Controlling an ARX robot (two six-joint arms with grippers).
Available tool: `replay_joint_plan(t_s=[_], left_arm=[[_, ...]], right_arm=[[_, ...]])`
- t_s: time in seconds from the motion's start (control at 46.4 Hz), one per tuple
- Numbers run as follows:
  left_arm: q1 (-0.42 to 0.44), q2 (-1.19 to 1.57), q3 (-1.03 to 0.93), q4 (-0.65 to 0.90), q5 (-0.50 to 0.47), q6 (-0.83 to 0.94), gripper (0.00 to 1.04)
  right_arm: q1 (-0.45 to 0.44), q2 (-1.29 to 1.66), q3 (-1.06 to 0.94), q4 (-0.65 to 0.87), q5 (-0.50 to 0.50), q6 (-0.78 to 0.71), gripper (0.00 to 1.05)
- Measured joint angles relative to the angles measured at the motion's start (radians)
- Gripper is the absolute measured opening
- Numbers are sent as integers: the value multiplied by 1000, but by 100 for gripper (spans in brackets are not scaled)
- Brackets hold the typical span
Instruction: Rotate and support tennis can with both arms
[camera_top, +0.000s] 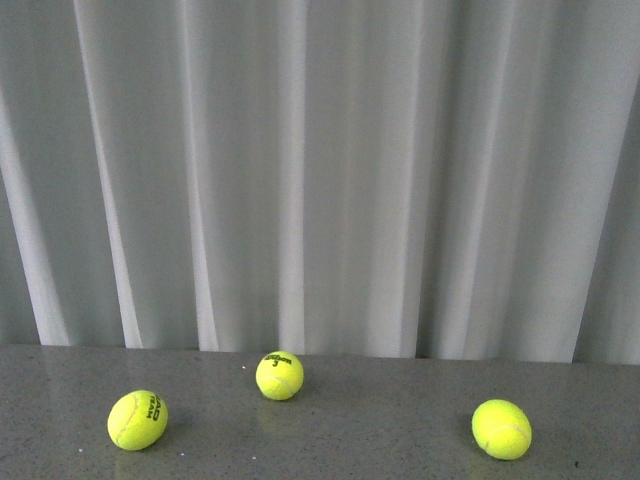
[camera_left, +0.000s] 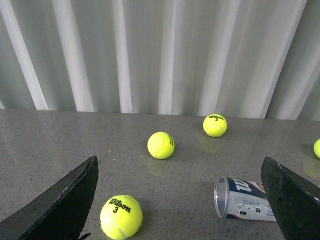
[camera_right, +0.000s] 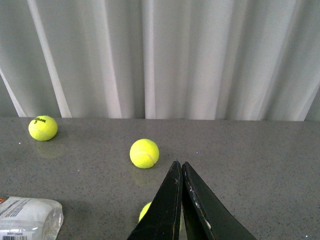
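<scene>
The tennis can (camera_left: 245, 200) lies on its side on the grey table, its open metal-rimmed mouth facing a Wilson ball (camera_left: 120, 216). My left gripper (camera_left: 179, 160) is open and wide, and the can rests low between its black fingers (camera_left: 60, 205), close to the one on that side and partly hidden by it. In the right wrist view one clear end of the tennis can (camera_right: 27, 217) shows at the picture's edge. My right gripper (camera_right: 179, 164) is shut on nothing, away from the can. Neither the arms nor the can appear in the front view.
Three yellow-green tennis balls (camera_top: 137, 420) (camera_top: 280, 375) (camera_top: 501, 428) lie on the table (camera_top: 380, 420) before a white curtain (camera_top: 320, 170). More balls (camera_left: 161, 145) (camera_left: 215, 125) lie beyond the can. One ball (camera_right: 144, 153) lies ahead of the right fingers, and another (camera_right: 145, 211) is half hidden behind them.
</scene>
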Motion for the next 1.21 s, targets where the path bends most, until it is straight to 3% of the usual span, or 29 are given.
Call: replay_joint_plan(t_s=[0.409, 1.012, 1.099, 1.206], left_arm=[[0, 0, 0, 0, 0, 0, 98], [0, 0, 0, 0, 0, 0, 98], [0, 0, 0, 0, 0, 0, 98], [0, 0, 0, 0, 0, 0, 98]], right_arm=[[0, -293, -3, -273, 0, 0, 3], [0, -479, -3, -457, 0, 0, 3], [0, -612, -3, -622, -3, 0, 3], [0, -646, -3, -629, -3, 0, 3]])
